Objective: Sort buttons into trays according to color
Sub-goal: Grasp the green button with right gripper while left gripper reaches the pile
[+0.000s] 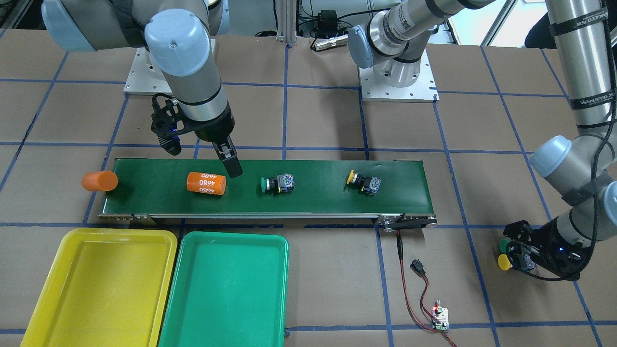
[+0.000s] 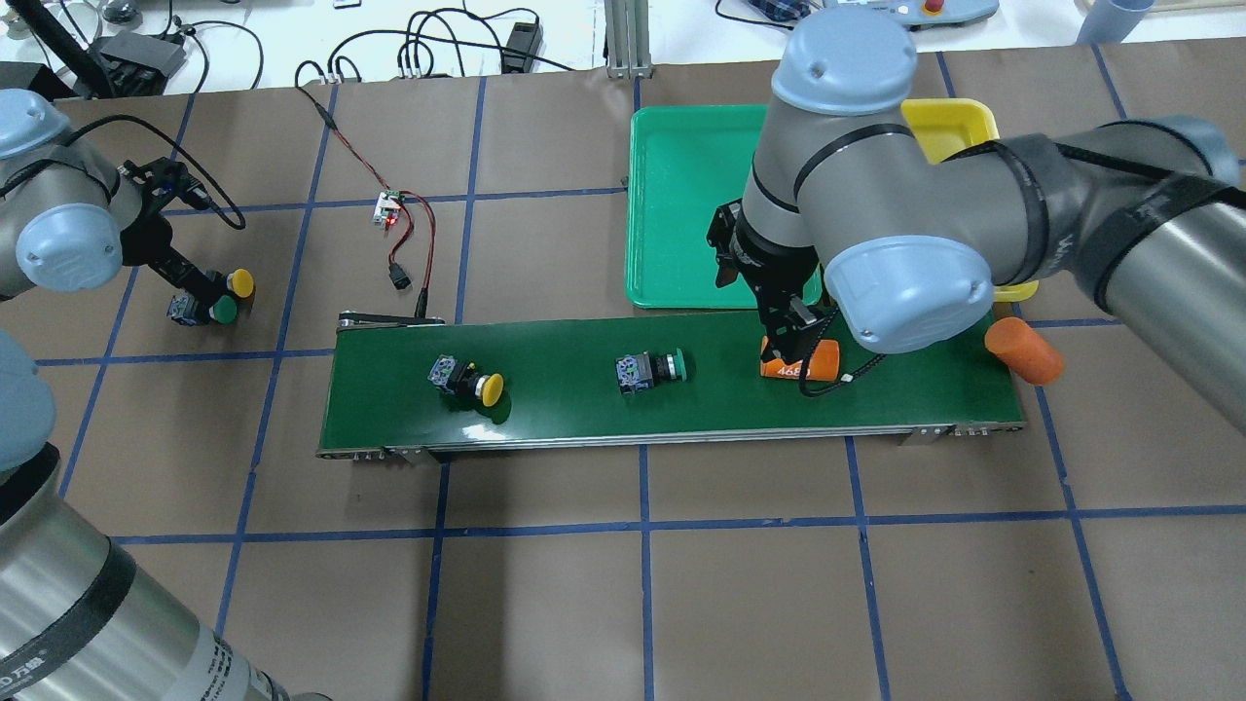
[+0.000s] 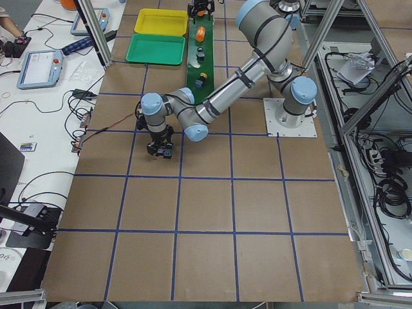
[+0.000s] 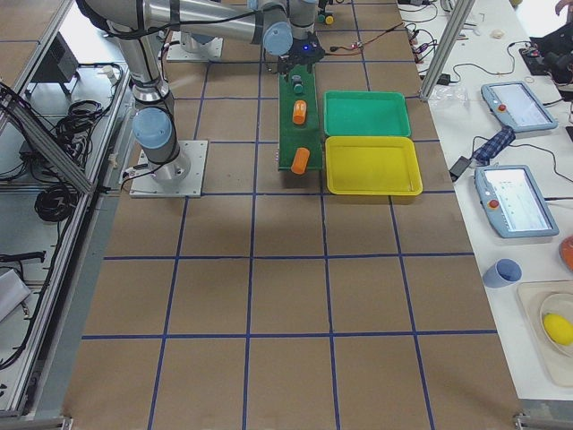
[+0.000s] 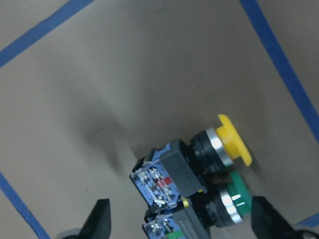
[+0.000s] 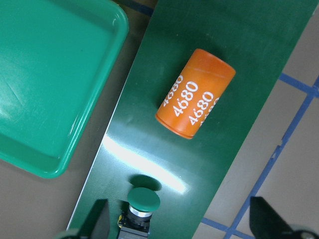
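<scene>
Front view: long dark-green conveyor belt (image 1: pixel 313 193) runs across the brown paper-covered table (image 1: pixel 318 115).
- On the belt: orange cylinder marked 4680 (image 1: pixel 206 183), green-capped push button (image 1: pixel 277 184) mid-belt, yellow-capped push button (image 1: pixel 363 181) nearer the belt's wired end.
- A plain orange cylinder (image 1: pixel 100 181) overhangs the opposite end.
- Right claw (image 1: pixel 234 169) hangs over the belt, between the 4680 cylinder and the green-capped push button.
- Yellow plastic tray (image 1: pixel 96 289) and green plastic tray (image 1: pixel 226 294) sit side by side on the operators' side of the belt.
- Small circuit board (image 1: pixel 440 319) with red-black wires lies off the wired end.
- Left claw (image 1: pixel 518 258) is well past that end, low over a second yellow-capped button (image 1: pixel 504 261) and a second green-capped button (image 1: pixel 503 246) on the table.

Overhead: the right arm covers much of the yellow plastic tray. The right claw blocks most of the 4680 cylinder.

Left wrist: left claw spread wide, gripping nothing. The two off-belt buttons lie touching between its tips.

Right wrist: right claw spread wide, empty. Below it are the 4680 cylinder and the green cap. The green tray's corner is beside the belt.
</scene>
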### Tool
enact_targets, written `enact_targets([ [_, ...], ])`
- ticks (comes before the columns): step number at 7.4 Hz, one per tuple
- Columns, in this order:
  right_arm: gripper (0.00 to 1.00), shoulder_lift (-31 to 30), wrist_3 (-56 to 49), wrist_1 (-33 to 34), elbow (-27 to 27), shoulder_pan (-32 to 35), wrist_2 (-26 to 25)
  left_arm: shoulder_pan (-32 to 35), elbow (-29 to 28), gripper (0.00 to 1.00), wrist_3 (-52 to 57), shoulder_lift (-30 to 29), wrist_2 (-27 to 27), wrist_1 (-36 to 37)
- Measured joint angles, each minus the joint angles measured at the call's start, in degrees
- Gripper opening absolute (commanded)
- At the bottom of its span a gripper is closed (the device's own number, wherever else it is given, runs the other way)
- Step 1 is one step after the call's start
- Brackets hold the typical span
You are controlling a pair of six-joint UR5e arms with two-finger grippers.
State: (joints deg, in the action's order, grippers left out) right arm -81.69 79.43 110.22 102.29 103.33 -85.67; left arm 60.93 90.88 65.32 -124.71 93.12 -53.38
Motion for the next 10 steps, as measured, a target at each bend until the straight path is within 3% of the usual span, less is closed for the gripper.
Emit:
enact_targets([
  [7,1.00,9.76,4.97,7.21,-0.22,2.71,0.19,1.31,-3.40,1.00,0.01,-0.58,-0.19,-4.39],
  [8,0.94,10.51,5.33,7.61,-0.11,2.70,0.18,1.62,-3.60,1.00,-0.14,-0.33,-0.17,-5.47],
  [9,0.47,11.00,5.48,7.75,0.08,2.68,0.14,1.68,-3.71,1.00,-0.22,-0.11,-0.12,-6.22],
  [10,0.07,11.28,5.46,7.78,0.20,2.65,0.10,1.65,-3.89,1.00,-0.30,-0.20,-0.14,-6.59],
])
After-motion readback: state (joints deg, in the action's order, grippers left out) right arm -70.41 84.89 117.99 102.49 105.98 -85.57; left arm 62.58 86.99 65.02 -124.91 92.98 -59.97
